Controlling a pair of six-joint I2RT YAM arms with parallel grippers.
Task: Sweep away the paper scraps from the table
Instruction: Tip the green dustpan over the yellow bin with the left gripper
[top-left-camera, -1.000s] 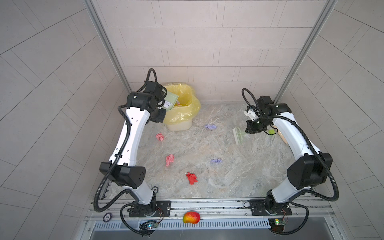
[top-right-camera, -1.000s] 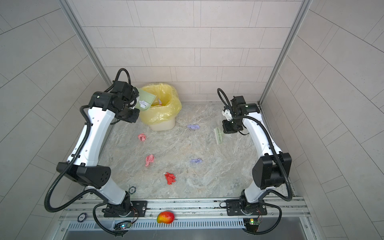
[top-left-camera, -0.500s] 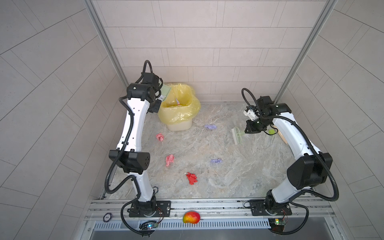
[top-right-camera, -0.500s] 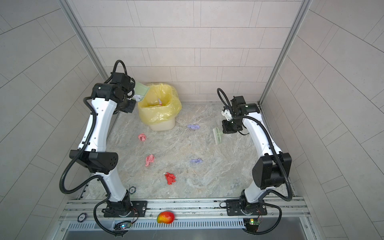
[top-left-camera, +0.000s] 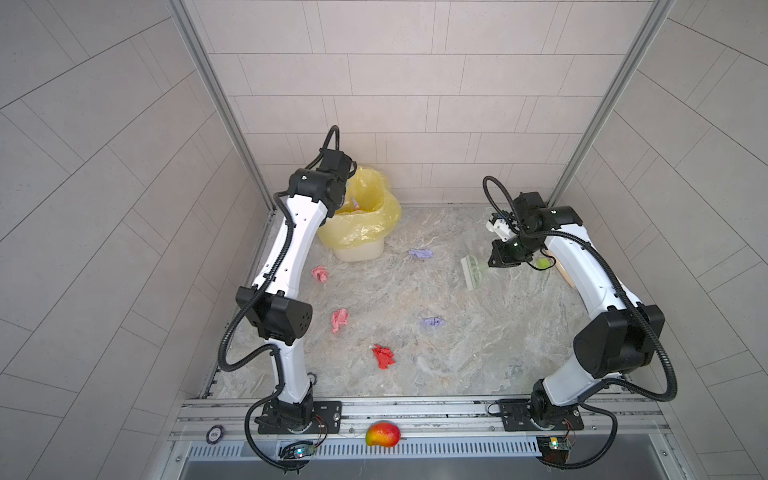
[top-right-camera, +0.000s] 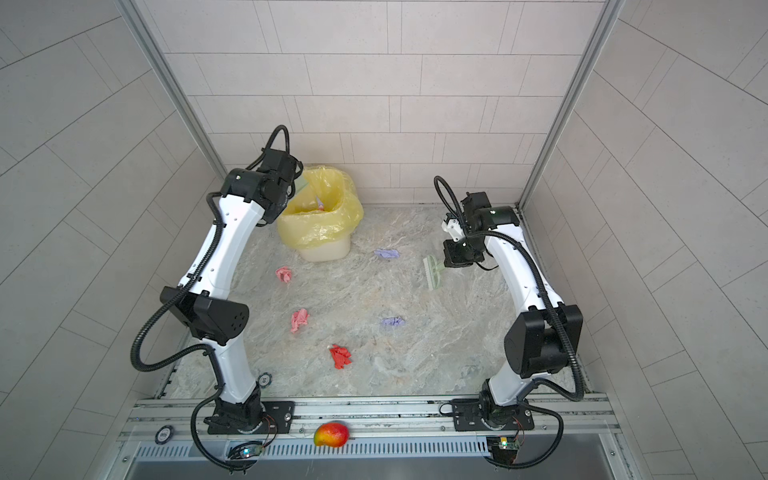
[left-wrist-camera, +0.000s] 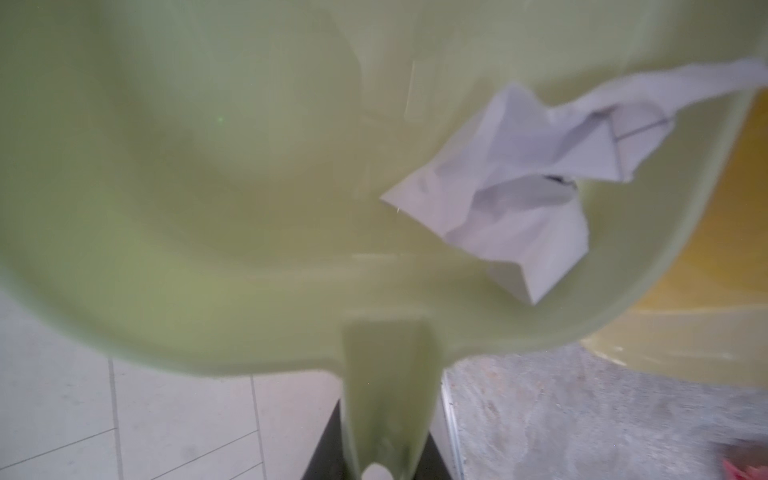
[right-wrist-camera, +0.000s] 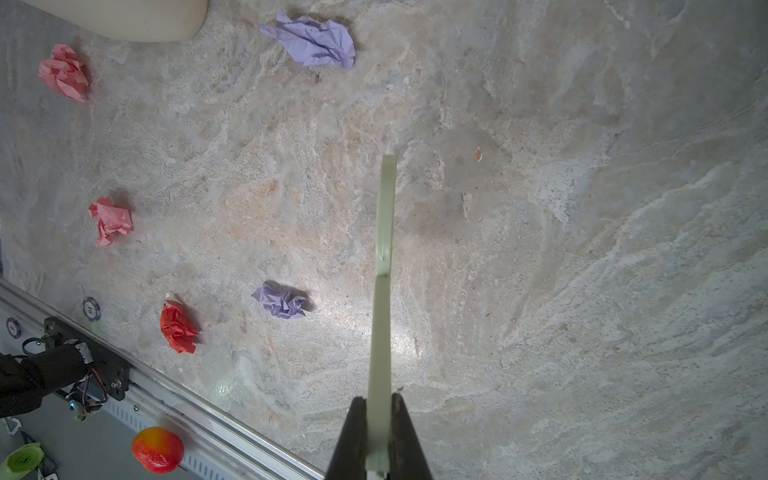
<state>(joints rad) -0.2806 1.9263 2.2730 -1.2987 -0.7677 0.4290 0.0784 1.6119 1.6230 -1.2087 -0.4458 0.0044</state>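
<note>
Scraps (top-left-camera: 340, 319) (two pink, one red, two purple) lie scattered across the counter (top-left-camera: 457, 332). The left end effector (left-wrist-camera: 384, 453) pinches a dustpan (left-wrist-camera: 208, 187) at the bin (top-left-camera: 365, 224) rim, with a white scrap (left-wrist-camera: 519, 195) inside it. The right end effector (right-wrist-camera: 379, 436) pinches a brush (right-wrist-camera: 384, 232).

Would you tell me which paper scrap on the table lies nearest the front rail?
The red scrap, the only bright red one; the pink scraps and lavender scraps lie farther back.
</note>
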